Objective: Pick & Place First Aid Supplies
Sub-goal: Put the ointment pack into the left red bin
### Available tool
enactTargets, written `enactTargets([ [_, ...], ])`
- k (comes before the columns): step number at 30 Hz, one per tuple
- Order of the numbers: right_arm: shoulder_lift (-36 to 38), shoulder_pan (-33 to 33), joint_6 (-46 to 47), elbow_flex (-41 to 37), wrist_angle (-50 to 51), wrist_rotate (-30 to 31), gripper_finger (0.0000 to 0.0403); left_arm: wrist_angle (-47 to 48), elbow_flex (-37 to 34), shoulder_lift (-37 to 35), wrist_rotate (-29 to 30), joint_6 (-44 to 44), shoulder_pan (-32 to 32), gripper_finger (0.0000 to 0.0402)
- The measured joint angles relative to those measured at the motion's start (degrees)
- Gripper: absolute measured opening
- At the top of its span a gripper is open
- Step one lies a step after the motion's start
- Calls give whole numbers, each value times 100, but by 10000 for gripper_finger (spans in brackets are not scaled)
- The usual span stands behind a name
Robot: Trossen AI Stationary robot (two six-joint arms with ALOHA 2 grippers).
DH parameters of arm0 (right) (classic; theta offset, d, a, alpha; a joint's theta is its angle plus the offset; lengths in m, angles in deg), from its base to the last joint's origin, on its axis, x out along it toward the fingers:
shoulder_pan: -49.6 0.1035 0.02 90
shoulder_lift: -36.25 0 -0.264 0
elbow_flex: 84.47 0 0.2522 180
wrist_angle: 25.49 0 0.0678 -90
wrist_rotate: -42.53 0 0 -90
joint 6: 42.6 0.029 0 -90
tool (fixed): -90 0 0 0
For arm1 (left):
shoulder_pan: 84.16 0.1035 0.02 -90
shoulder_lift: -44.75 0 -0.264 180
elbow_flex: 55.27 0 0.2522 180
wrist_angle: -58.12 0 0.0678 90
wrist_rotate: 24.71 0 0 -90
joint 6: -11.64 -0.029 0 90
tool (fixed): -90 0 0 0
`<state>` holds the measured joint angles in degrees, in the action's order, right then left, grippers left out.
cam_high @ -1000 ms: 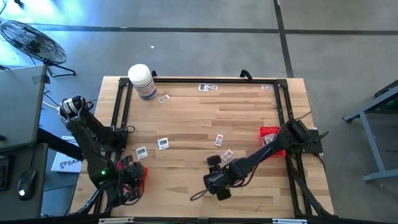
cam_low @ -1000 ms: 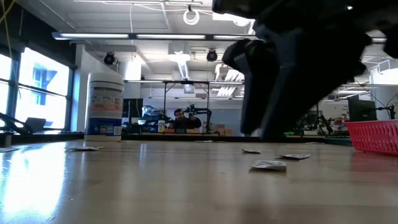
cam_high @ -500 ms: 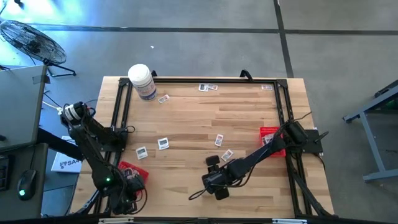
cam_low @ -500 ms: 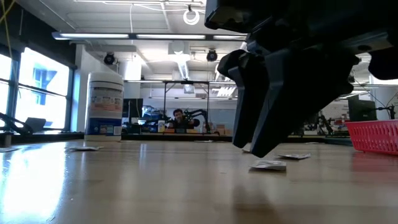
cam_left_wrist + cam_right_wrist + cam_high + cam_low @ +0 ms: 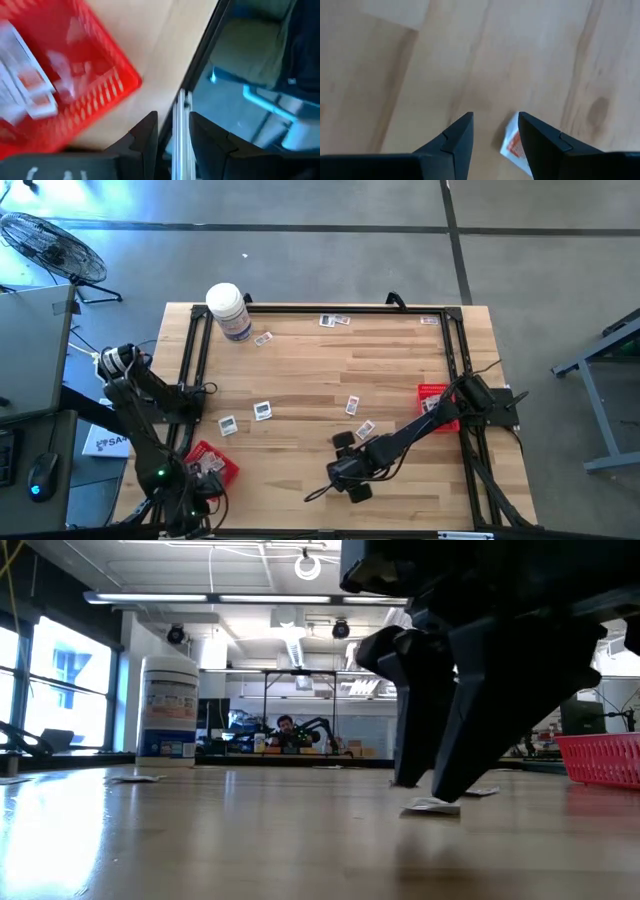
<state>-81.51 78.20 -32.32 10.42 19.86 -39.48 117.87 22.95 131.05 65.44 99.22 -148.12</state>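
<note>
At the table's 7 o'clock corner the left gripper (image 5: 172, 131) hangs past the front edge, beside a shallow red tray (image 5: 212, 462) that holds a few white packets with orange print (image 5: 31, 89); its fingers (image 5: 145, 135) stand a little apart with nothing between them. At 11 o'clock a large white jar (image 5: 229, 311) stands upright, with one packet (image 5: 264, 338) just beside it toward 4 o'clock. Two more packets (image 5: 227, 424) (image 5: 262, 410) lie left of centre, another pair (image 5: 334, 320) sits near the far edge at 12 o'clock, and one (image 5: 351, 405) lies just right of centre. Toward 5 o'clock the right gripper (image 5: 494, 131) points down at the wooden table (image 5: 320, 370), fingers (image 5: 457, 136) spread and empty, with a white-and-orange packet (image 5: 512, 145) lying flat on the wood, partly hidden behind one finger. A second red tray (image 5: 433, 395) sits at 3 o'clock, and a last packet (image 5: 430, 321) lies at 1 o'clock.
</note>
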Motion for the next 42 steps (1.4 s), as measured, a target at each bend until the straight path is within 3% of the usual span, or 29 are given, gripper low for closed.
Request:
enactTargets([
  [4, 0, 6, 171, 0, 274, 141, 149, 308, 247, 0, 1337, -885, 8, 108],
  [9, -11, 6, 475, 0, 417, 299, 149, 289, 218, 0, 3532, -1984, 24, 108],
  [13, -75, 6, 468, -66, 263, 259, 145, 285, -2, 0, 4863, -2188, 24, 108],
  [16, -56, 6, 434, -258, 7, 264, 136, 237, -249, 0, 5463, -2136, 24, 108],
  [27, -52, -31, 473, -610, -230, 482, 60, -874, -1057, 2, 6234, -2136, 32, 108],
  [34, -24, -107, 471, -614, -294, 306, 7, -1576, -1369, 14, 6174, -2363, 448, 108],
  [38, 149, -112, 519, -641, -358, 341, 6, -2368, -1504, 33, 5910, -3177, 886, 108],
  [42, 445, -133, 514, -664, -403, 422, 6, -3618, -1636, 158, 5599, -4561, 1341, 108],
])
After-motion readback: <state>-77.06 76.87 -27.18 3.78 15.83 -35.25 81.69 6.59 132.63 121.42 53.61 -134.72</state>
